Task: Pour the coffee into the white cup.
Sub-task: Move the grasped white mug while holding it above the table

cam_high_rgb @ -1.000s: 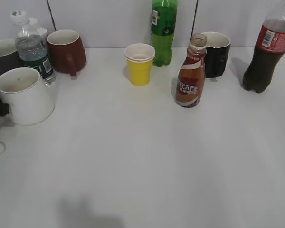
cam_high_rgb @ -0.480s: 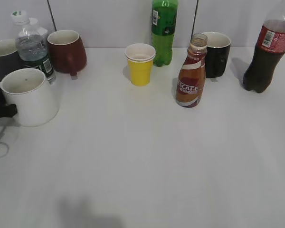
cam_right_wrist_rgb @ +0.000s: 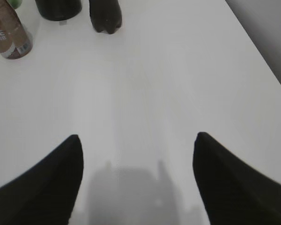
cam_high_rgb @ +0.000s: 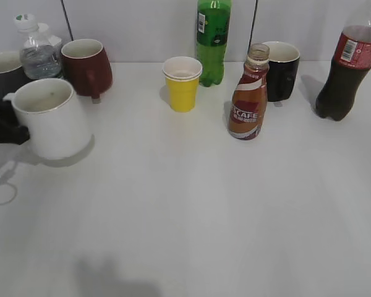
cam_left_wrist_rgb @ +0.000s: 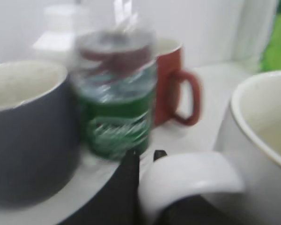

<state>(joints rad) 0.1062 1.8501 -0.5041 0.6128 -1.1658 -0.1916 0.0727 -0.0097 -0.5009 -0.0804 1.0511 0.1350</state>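
Note:
The white cup [cam_high_rgb: 52,120] is held above the table at the far left, with its shadow beneath it. My left gripper [cam_high_rgb: 6,127] is shut on the cup's handle [cam_left_wrist_rgb: 192,176]; its black fingers straddle the handle in the left wrist view. The cup's rim shows in that view [cam_left_wrist_rgb: 257,117]. The brown Nescafe coffee bottle [cam_high_rgb: 247,96] stands upright and capless right of centre, and shows in the right wrist view [cam_right_wrist_rgb: 11,33]. My right gripper [cam_right_wrist_rgb: 136,140] is open and empty over bare table; it does not show in the exterior view.
Along the back wall stand a grey mug [cam_high_rgb: 3,73], a water bottle [cam_high_rgb: 40,52], a dark red mug [cam_high_rgb: 86,67], a yellow paper cup [cam_high_rgb: 182,83], a green soda bottle [cam_high_rgb: 213,40], a black mug [cam_high_rgb: 281,69] and a cola bottle [cam_high_rgb: 349,68].
My left gripper has lifted the white cup off the table and carried it rightward. The coffee bottle and the other things have not moved.

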